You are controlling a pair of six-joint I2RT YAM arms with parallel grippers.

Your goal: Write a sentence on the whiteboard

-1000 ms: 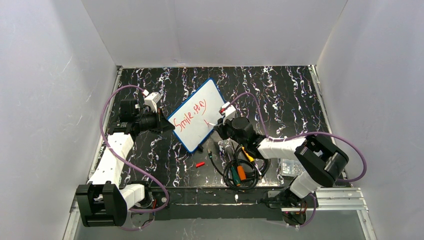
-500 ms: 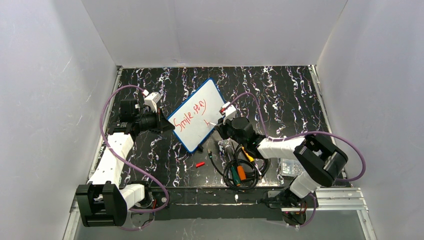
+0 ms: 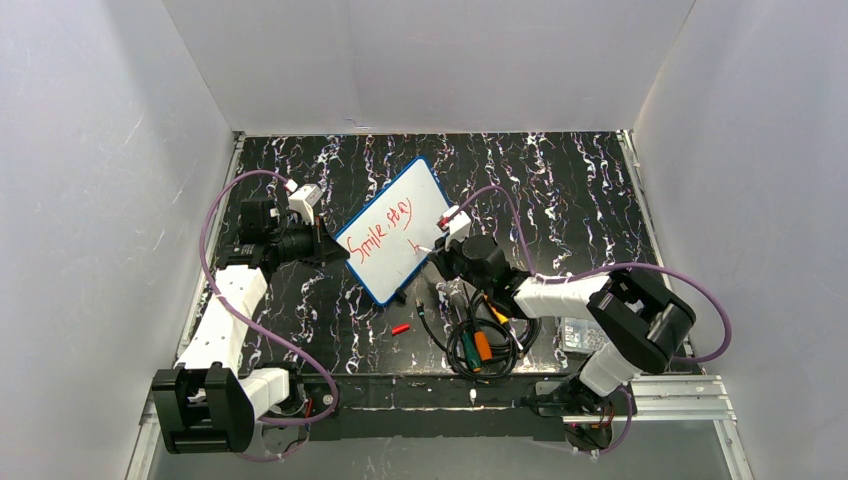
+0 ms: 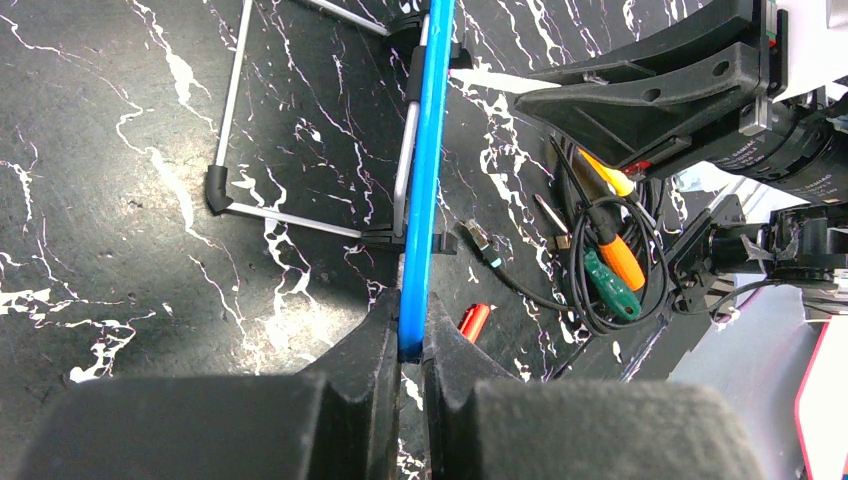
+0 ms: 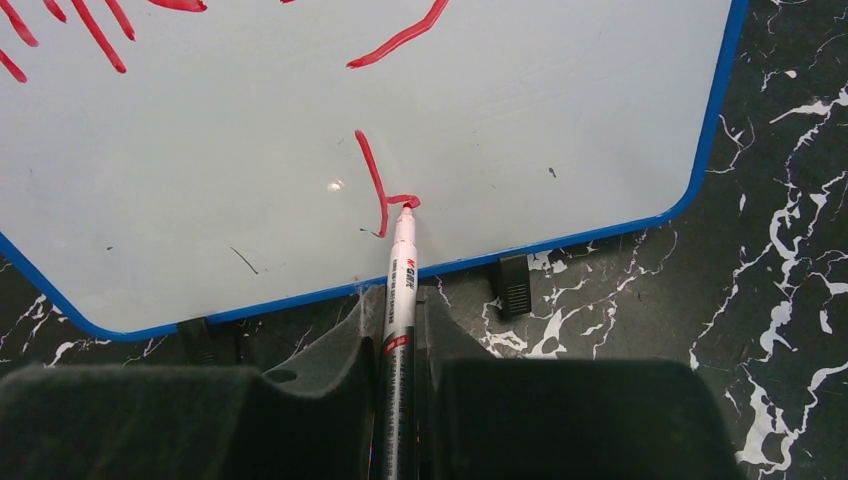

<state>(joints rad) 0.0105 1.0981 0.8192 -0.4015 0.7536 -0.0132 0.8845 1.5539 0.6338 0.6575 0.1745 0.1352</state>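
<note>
Marbled black table [image 3: 580, 190] carries the whiteboard [image 3: 395, 258], propped left of centre. Your left gripper [image 4: 411, 330] clamps its blue rim; your right gripper [image 5: 398, 312] pinches the marker [image 5: 402, 255], tip on board. The sentence [image 3: 372, 236] shows its second line barely started; you need steady rightward strokes next.

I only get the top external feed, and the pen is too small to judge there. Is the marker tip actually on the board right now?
Observer: Yes. In the right wrist view the right gripper grips the marker, and its tip touches the whiteboard at the end of a short hooked red stroke.
Operator: Is the left arm gripping the board or just beside it?
Observer: Gripping. The left gripper is shut on its blue rim, seen edge-on between the fingers.
Operator: What props it up?
Observer: A wire stand on its back side, resting on the table.
</note>
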